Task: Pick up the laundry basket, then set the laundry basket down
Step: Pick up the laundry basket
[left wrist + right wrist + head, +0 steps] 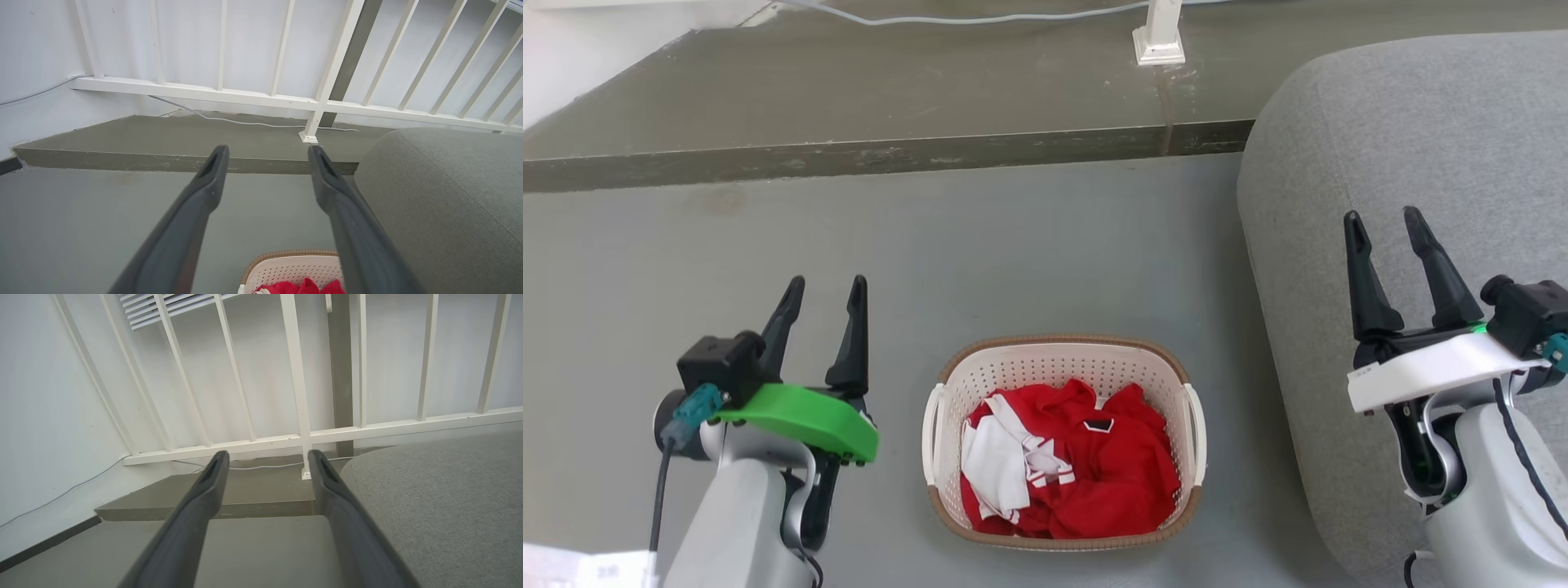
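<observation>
Head view: laundry basket (1058, 363) mouth up, long axis left-right.

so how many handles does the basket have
2. One handle is on the basket's left side, facing the left gripper. The other handle is on its right side, toward the sofa. Neither is hidden.

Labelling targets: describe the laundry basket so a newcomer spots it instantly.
Start at the big grey upholstered seat on the right; on the floor just left of it sits the laundry basket. Cream perforated walls, brown rim, white side handles and red-and-white clothes inside set it apart.
</observation>
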You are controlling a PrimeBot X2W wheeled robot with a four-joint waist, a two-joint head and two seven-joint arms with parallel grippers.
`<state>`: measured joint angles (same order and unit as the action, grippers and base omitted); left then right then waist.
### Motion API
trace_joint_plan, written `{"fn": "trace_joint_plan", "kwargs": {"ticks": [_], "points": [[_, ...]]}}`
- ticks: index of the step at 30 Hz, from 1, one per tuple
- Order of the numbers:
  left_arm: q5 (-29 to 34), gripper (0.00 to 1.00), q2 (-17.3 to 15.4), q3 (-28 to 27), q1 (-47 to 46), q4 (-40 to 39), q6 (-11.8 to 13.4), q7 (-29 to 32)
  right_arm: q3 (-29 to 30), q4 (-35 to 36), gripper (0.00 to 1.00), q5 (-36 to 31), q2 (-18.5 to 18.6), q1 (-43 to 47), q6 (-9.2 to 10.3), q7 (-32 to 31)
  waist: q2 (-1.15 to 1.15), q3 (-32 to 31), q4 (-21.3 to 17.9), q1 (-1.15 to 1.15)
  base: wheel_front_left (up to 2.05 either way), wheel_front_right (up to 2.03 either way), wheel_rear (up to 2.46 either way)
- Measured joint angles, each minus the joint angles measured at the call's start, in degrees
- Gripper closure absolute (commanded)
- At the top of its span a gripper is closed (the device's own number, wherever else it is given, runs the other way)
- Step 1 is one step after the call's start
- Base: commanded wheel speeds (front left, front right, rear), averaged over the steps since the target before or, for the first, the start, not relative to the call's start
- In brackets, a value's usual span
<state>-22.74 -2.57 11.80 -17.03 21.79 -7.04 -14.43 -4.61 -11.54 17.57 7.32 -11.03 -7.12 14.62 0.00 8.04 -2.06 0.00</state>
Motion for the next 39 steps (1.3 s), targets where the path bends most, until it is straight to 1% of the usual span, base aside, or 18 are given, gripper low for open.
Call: {"fn": "trace_joint_plan", "kwargs": {"ticks": [9, 15, 28, 39], "points": [[0.52, 0.0, 0.07, -0.3, 2.59, -2.4, 0.01, 0.0, -0.02, 0.0, 0.0, -0.68, -0.24, 1.08, 0.0, -0.01, 0.0, -0.68, 0.14, 0.0, 0.0, 0.0, 0.0], [1.91, 0.0, 0.1, -0.41, 4.25, -3.81, 0.01, 0.0, -0.09, -0.01, 0.0, -1.01, -0.24, 1.14, 0.0, -0.01, 0.0, -1.03, 0.32, 0.0, 0.0, 0.0, 0.0], [2.34, 0.0, 0.15, -0.73, 5.74, -5.7, 0.01, 0.0, -0.15, -0.01, 0.0, -1.02, -0.34, 1.76, 0.0, -0.01, 0.0, -1.06, 0.2, 0.0, 0.0, 0.0, 0.0], [2.32, 0.0, 0.18, 0.26, 6.43, -7.1, 0.01, 0.0, -0.09, -0.46, 0.0, -0.51, 0.02, 2.21, 0.0, -0.01, 0.0, 1.42, 0.2, 0.0, 0.0, 0.0, 0.0]]}}
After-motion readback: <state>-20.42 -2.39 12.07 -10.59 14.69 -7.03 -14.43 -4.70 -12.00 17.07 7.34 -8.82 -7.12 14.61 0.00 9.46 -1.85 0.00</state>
